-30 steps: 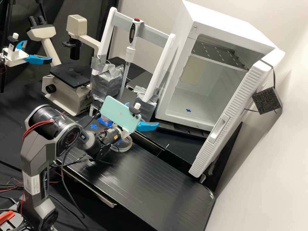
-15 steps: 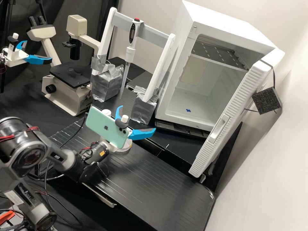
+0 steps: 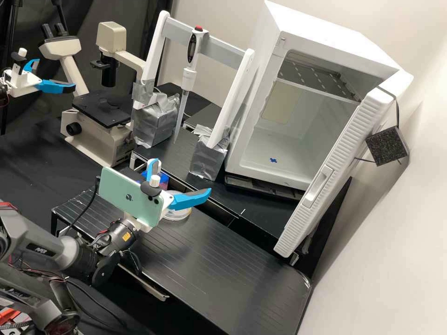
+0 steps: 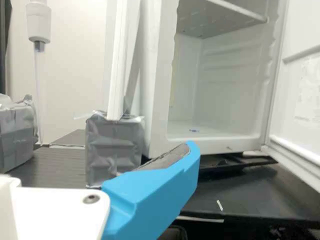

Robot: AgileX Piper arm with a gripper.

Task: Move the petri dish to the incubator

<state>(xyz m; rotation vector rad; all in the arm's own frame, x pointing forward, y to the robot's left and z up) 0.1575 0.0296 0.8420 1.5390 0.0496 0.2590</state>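
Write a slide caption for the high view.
Dish on the black platform, partly hidden behind the open hand; incubator standing open beyond.

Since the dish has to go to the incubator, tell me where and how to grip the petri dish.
Take the petri dish by its round side wall, at two opposite points, probably coming down from above with the tool open around it. It lies flat and low on the black board, so the underside offers no grip, while the wall stands clear of the board.
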